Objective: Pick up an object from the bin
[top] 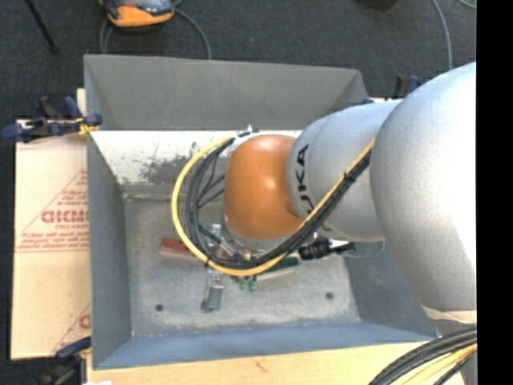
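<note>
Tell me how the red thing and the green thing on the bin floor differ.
Colour: the red thing is orange-red, the green thing dark green. Place: the red thing lies to the view's left of the gripper, the green thing to its right. Shape on show: the red thing shows a broad end, the green thing a thin strip. Both lie on the bin floor, partly hidden under the arm.

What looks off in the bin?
Only dark speckled scuffing on the bin's back wall, left side: looks like wear, not a spill. A red thing and a green thing lie partly hidden under the arm.
</note>
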`<action>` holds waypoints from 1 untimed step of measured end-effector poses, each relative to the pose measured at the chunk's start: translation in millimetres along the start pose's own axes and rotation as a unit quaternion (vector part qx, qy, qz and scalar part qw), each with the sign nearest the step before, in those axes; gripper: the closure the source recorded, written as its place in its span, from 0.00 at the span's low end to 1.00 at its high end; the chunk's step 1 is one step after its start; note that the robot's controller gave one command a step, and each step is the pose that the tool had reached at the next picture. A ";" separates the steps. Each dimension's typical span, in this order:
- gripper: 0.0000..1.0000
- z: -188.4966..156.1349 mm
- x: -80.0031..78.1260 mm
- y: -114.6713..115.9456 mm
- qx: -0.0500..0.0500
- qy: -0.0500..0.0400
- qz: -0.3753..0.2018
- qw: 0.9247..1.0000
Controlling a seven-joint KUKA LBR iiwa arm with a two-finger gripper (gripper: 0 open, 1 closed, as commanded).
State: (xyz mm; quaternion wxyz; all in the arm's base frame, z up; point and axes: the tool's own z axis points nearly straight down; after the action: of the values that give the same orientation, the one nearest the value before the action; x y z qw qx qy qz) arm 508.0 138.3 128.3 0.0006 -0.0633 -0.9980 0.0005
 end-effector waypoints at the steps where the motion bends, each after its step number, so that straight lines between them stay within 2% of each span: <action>1: 0.00 8.5 -24.6 13.9 -0.002 -0.002 0.063 0.998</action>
State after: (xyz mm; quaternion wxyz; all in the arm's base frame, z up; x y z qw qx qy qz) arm 534.2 149.0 119.7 -0.0016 -0.1257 -0.9921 -0.0016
